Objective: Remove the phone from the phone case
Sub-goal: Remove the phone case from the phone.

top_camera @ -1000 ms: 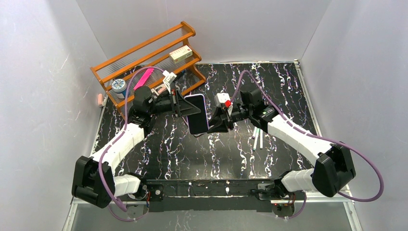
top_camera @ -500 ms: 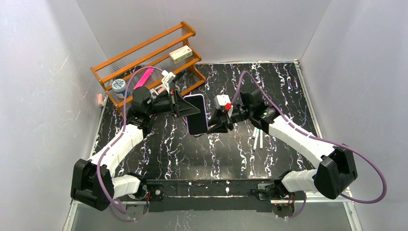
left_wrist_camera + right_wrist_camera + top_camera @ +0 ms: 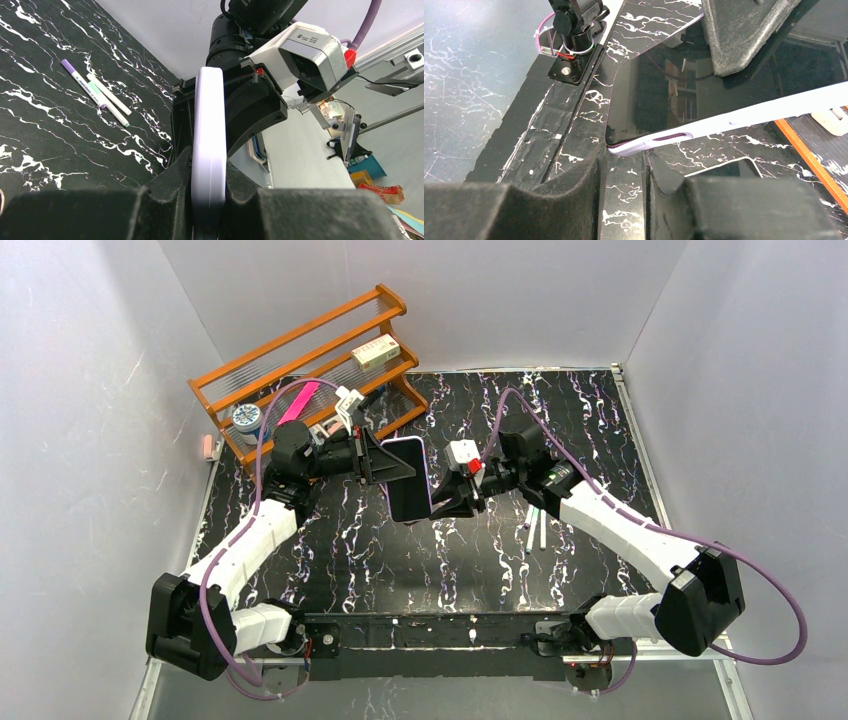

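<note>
Phone case (image 3: 207, 150), lilac, with the phone (image 3: 659, 100) inside it, is off the table (image 3: 400, 570), clamped edge-on between the fingers of the left pincer (image 3: 207, 172). The right pincer (image 3: 624, 159) has narrowly parted fingers flanking the case's lower corner; whether they grip it I cannot tell.

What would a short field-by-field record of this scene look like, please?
phone: in its lilac phone case, held off the table
left gripper: shut across the phone case
right gripper: fingertips at the case's corner; grip unclear
pens: lying together on the table
rack: orange, far left corner, small items on its shelves
task state: phone not yet out of the case
</note>
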`<state>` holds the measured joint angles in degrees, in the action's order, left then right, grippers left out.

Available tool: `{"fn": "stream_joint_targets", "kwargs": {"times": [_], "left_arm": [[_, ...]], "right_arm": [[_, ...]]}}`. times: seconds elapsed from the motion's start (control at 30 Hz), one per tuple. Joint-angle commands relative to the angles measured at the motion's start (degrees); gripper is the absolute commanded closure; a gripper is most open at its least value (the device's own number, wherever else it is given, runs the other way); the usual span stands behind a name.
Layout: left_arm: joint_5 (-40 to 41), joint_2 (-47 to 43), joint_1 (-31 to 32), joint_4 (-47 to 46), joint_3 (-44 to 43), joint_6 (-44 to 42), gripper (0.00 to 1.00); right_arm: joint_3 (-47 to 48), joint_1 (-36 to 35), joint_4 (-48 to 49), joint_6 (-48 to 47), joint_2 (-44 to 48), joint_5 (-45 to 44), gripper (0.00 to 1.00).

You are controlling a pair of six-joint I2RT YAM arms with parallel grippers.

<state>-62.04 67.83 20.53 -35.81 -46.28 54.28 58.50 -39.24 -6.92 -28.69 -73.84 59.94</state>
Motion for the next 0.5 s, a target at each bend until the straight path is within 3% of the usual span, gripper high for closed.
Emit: {"fn": "stream_joint_targets", "kwargs": {"times": [0.0, 0.47], "left_arm": [[-3.9, -3.9, 3.4, -3.6, -4.1, 8.4, 1.00], [-3.9, -5.0, 3.7, -3.9, -3.5, 7.4, 1.00]], "right_arm": [[2.5, -0.5, 4.0, -5.3, -1.4, -8.6, 0.99], [-3.7, 1.3, 16.6, 2.1, -0.2, -9.6, 0.99]]}}
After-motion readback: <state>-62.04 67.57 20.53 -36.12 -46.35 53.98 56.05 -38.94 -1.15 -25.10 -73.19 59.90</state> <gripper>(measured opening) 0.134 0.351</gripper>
